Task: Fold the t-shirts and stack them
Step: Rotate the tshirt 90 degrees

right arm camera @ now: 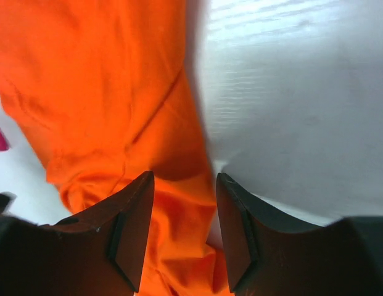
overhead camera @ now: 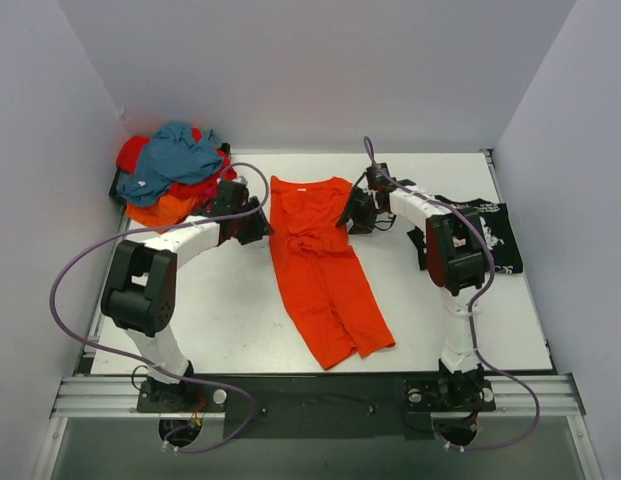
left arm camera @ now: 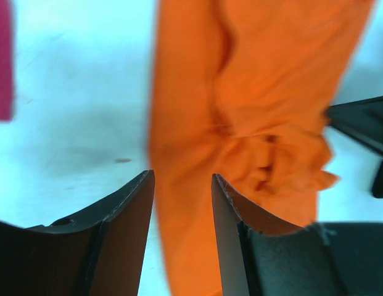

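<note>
Only overhead: black printed shirt [overhead camera: 498,238]; up close, orange shirt [left arm camera: 240,92], edge of shirt pile.

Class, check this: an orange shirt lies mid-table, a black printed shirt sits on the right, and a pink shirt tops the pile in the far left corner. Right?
No. A teal blue shirt tops the pile, not a pink one, as the top view shows. The orange shirt and black printed shirt are as stated.
</note>
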